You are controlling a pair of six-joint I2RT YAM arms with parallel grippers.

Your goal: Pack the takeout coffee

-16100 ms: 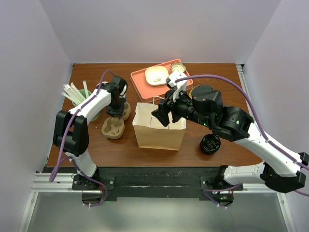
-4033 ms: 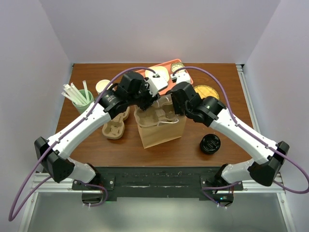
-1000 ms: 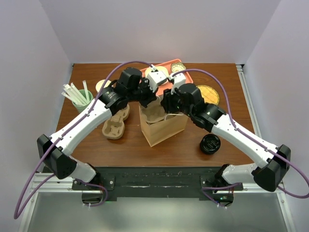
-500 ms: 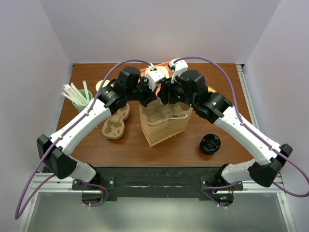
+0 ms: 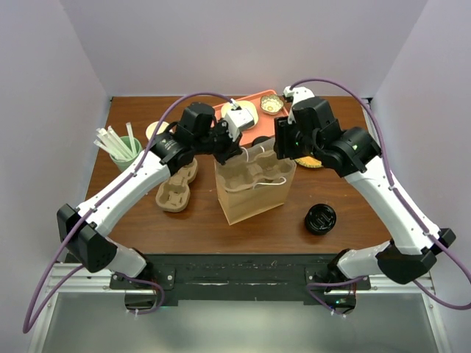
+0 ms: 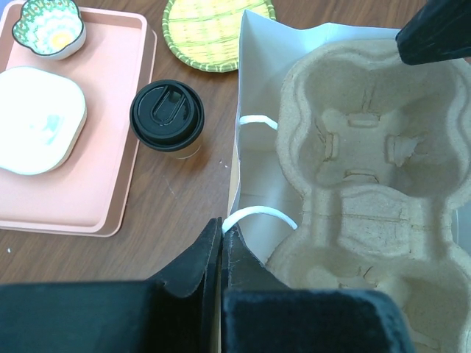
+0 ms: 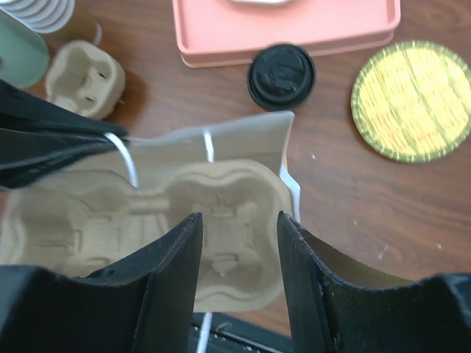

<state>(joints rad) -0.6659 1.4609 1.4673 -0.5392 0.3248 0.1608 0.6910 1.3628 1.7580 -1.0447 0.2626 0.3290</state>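
Observation:
The takeout coffee point(image 6: 167, 116), a small cup under a black lid point(image 7: 281, 76), stands on the table between the pink tray and the brown paper bag point(image 5: 257, 206). A pulp cup carrier point(image 6: 368, 184) lies in the bag's open mouth. My left gripper point(image 6: 221, 224) is shut on the bag's rim beside a white handle point(image 6: 257, 215), at the bag's back left corner point(image 5: 235, 151). My right gripper point(image 7: 235, 217) hovers open above the carrier, its fingers holding nothing, over the bag's back right point(image 5: 283, 147).
The pink tray point(image 5: 221, 114) at the back holds a white plate and a small patterned bowl. A woven yellow coaster point(image 7: 411, 101) lies to the right, a squat black round piece point(image 5: 321, 219) at front right. Spare carriers point(image 5: 175, 190), a straw cup point(image 5: 121, 147) and stacked cups point(image 5: 154, 130) stand left.
My right gripper has come down and moved to the right, its jaws now closer together. The bag now stands at an angle. The left gripper has moved from the spare carriers and shut on the bag's rim.

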